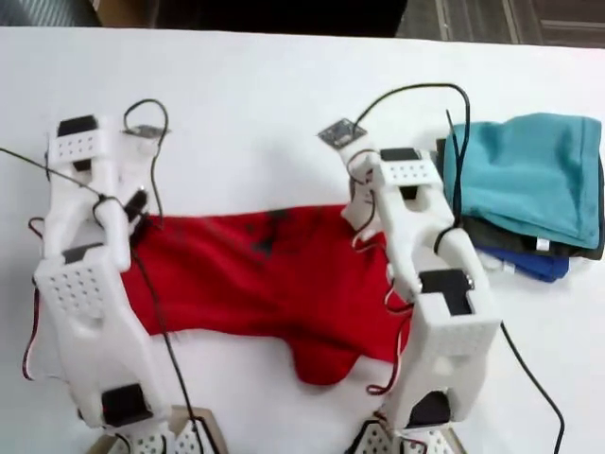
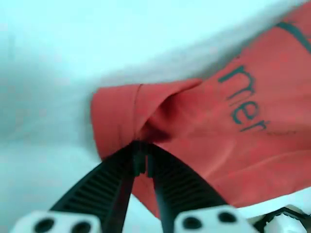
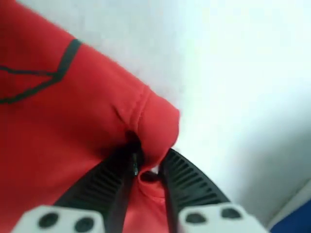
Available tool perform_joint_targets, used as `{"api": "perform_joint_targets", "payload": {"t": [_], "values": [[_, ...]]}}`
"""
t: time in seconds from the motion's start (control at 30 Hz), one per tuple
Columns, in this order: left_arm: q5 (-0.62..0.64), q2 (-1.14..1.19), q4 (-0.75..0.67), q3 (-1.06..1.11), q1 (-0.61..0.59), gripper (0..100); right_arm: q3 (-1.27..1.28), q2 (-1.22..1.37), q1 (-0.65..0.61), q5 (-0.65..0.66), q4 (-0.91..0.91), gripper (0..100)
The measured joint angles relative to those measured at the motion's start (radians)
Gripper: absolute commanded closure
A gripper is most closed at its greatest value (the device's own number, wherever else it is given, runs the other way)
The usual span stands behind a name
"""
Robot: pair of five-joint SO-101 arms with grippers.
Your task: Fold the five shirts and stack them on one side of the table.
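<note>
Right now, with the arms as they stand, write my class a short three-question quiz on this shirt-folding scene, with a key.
1. True or false: the left gripper and the right gripper are each shut on the red shirt.
2. The top shirt of the folded stack is: A teal, B yellow, C white.
3. Fill in: the stack lies nearer the ____ gripper.
Key: 1 true; 2 A; 3 right.

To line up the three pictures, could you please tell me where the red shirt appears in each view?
High view: red shirt spread across the middle of the table.
Left wrist view: a hemmed corner pinched in the left gripper.
Right wrist view: another hemmed corner pinched in the right gripper.
Shared landmark: the shirt's dark print.
</note>
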Motion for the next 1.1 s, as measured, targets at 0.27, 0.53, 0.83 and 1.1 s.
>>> {"api": "perform_joint_targets", "payload": {"t": [0.27,0.53,0.83,1.1], "values": [[-0.006,0.003,-0.091,-0.189,-0.06,97,-0.232,0.112,0.052,0.0,0.029,97.8],[-0.011,0.003,-0.032,-0.298,-0.038,96,-0.488,0.195,0.048,0.0,0.189,97.8],[-0.012,0.175,-0.023,-0.311,-0.014,80,-0.591,0.195,0.048,0.0,0.292,82.8],[0.052,0.296,0.015,-0.48,-0.035,84,-0.591,0.195,0.049,0.0,0.31,87.2]]}}
